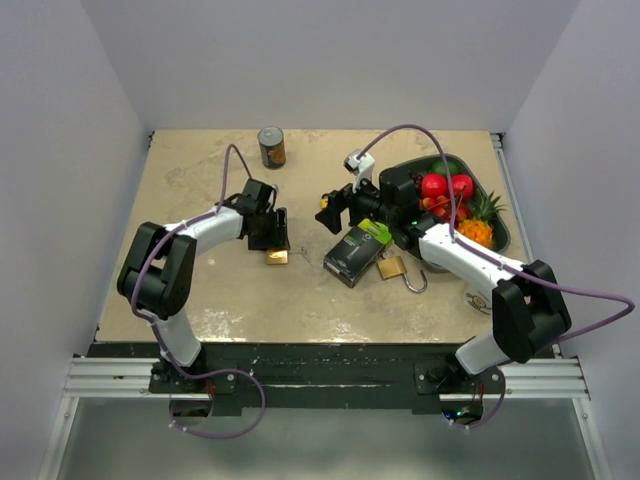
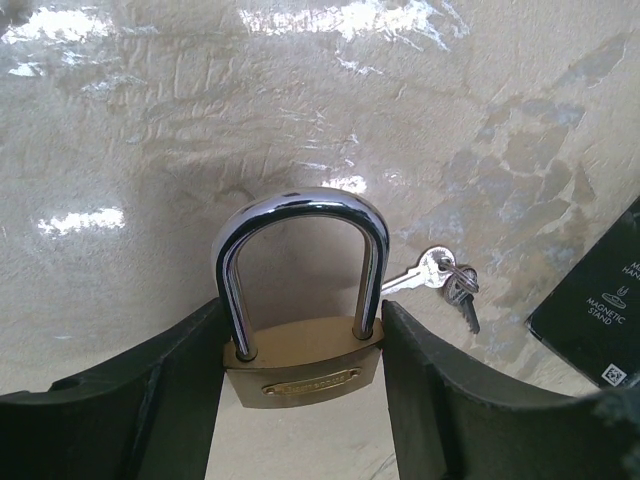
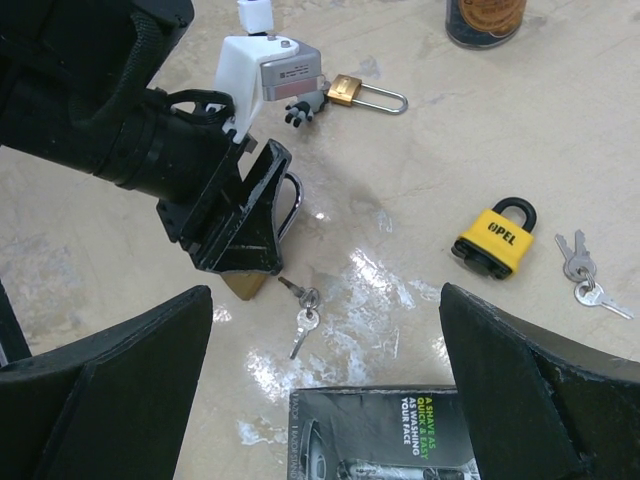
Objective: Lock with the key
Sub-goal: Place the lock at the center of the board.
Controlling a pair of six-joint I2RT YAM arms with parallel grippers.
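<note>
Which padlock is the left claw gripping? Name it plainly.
The brass padlock with the short chrome shackle, pinched by the left claw. The yellow padlock and the long-shackled padlock lie free on the table.

A lab test cell: plain white walls enclose a tabletop on aluminium rails.

One camera looks down on the whole counter from above, behind me; my wrist cameras ride low and close — both catch the padlock and keys.
</note>
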